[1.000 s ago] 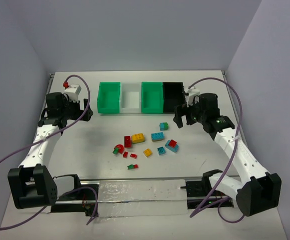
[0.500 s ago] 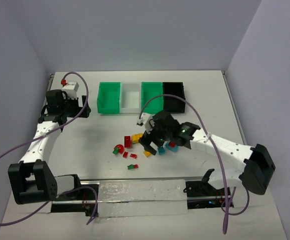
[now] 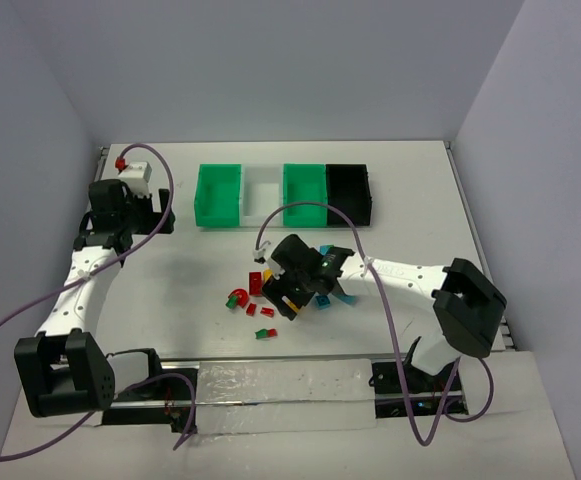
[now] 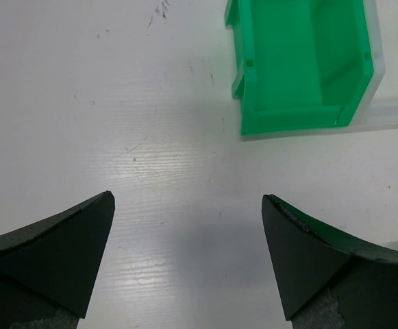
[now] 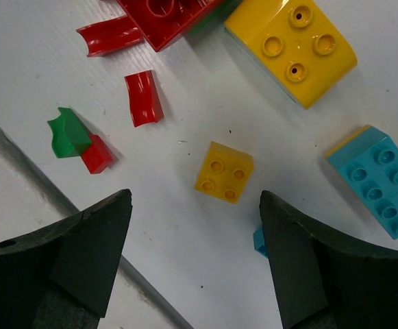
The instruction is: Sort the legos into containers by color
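Right tool (image 5: 195, 205) spread over yellow brick (image 5: 224, 171): centre on it, lower straight, pinch flat sides, avoid nearby cyan brick (image 5: 377, 179).

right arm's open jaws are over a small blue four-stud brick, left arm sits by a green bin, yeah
No: that small four-stud brick is yellow, not blue, as the right wrist view shows. The left arm does sit by a green bin.
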Action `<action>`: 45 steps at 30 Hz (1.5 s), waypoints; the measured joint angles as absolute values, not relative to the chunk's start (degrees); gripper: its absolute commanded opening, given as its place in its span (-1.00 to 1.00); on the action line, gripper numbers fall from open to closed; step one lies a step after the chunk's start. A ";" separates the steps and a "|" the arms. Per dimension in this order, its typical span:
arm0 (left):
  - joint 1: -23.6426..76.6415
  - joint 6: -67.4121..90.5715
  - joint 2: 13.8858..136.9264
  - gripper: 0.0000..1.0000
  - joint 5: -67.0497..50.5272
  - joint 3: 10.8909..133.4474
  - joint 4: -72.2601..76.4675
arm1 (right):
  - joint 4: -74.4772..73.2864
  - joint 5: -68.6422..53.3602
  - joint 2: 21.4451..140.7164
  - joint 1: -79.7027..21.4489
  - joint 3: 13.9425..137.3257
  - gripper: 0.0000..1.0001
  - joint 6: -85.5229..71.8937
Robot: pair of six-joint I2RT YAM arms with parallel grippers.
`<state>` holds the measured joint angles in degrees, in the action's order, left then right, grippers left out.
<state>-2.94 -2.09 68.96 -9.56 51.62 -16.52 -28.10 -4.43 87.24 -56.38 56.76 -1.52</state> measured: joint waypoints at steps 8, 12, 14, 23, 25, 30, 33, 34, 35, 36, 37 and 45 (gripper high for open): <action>-2.94 -2.11 67.85 0.99 -8.48 51.62 -16.58 | -29.05 -5.96 92.16 -54.96 58.64 0.46 -5.83; -2.94 -2.11 67.83 0.98 -7.74 51.62 -16.60 | -29.28 -6.30 94.29 -53.95 59.09 0.37 -7.18; -2.94 -2.13 67.83 0.98 -7.59 51.62 -16.60 | -29.37 -6.27 94.98 -53.74 59.20 0.36 -7.73; -2.94 -2.16 67.83 0.99 -6.43 51.58 -16.57 | -29.71 -6.22 98.40 -53.74 60.27 0.19 -9.09; -2.94 -2.17 67.83 0.99 -6.13 51.57 -16.56 | -29.67 -6.16 98.75 -53.74 60.34 0.16 -9.24; -2.94 -2.18 67.83 0.99 -5.65 51.57 -16.53 | -29.69 -5.44 99.04 -53.74 60.36 -0.06 -9.62; -2.94 -2.27 67.83 0.98 -5.53 51.57 -16.53 | -29.68 -5.05 99.04 -53.74 60.36 -0.28 -9.54; -2.94 -2.32 67.83 0.98 -5.52 51.57 -16.53 | -29.67 -4.91 99.04 -53.74 60.36 -0.37 -9.48; -2.94 -2.40 67.83 0.99 -5.52 51.57 -16.53 | -29.68 -4.71 98.97 -53.74 60.36 -0.48 -9.43; -2.94 -2.46 67.83 0.99 -5.52 51.57 -16.54 | -29.70 -4.40 98.80 -53.74 60.36 -0.66 -9.37; -2.94 -2.60 67.83 0.98 -5.54 51.57 -16.55 | -29.71 -4.05 98.54 -53.74 60.36 -0.76 -9.16; -2.94 -3.90 67.83 0.99 -7.33 51.57 -16.59 | -31.32 -3.64 87.44 -51.28 61.56 -0.96 -5.98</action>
<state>-2.94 -3.90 67.83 -7.33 51.57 -16.59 -31.32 -3.64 87.44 -51.28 61.56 -5.98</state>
